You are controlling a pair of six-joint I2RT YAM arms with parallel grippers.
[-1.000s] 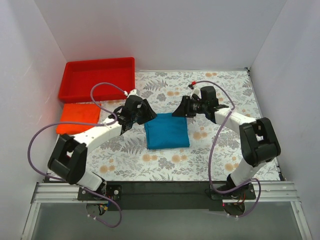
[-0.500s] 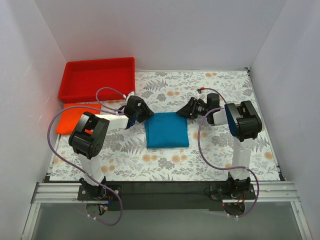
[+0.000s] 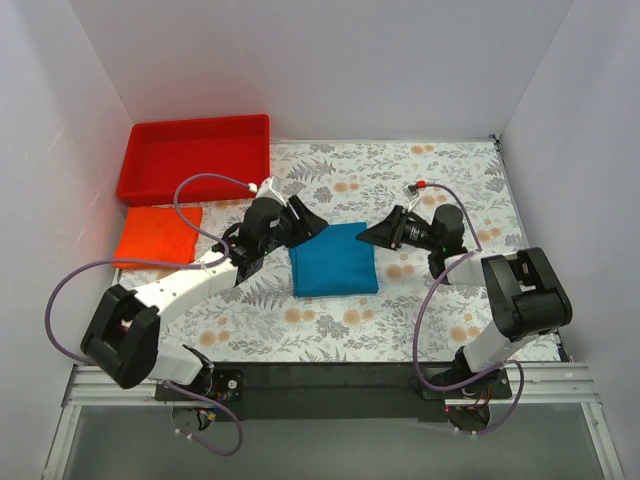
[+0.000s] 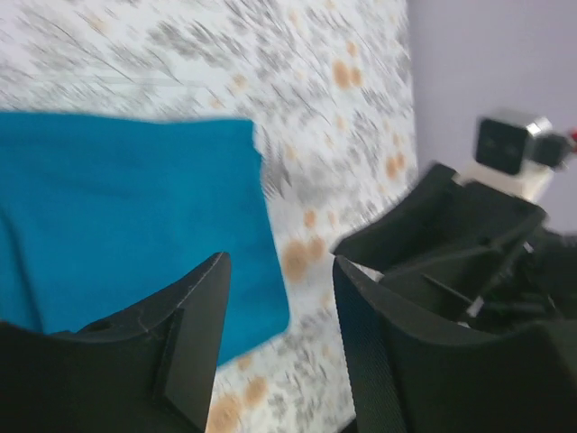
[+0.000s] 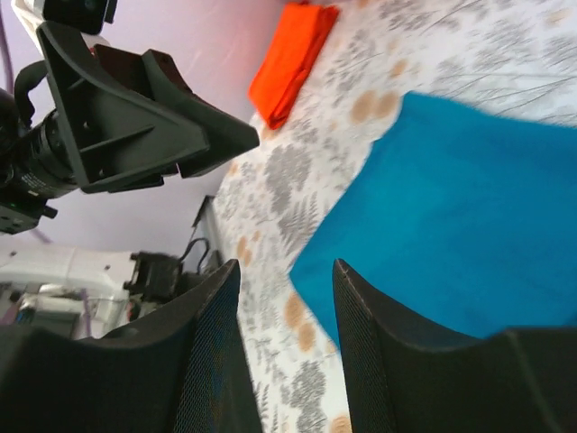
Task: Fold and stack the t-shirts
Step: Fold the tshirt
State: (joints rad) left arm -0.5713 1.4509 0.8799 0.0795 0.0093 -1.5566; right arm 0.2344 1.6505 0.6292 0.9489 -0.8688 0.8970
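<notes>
Teal shirt [image 3: 334, 260] folded on counter [image 3: 420, 320], midway between side edges. Orange shirt [image 3: 157, 235] folded at left edge, by tray [image 3: 195, 160]. Left jaws, right jaws spread, empty, near teal shirt's far corners.

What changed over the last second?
The right gripper stayed near the far-right corner of the teal shirt, shifting only slightly; the left gripper also shifted only slightly. Both sets of fingers are open and empty. Teal shirt, orange shirt and red tray stayed put.
</notes>
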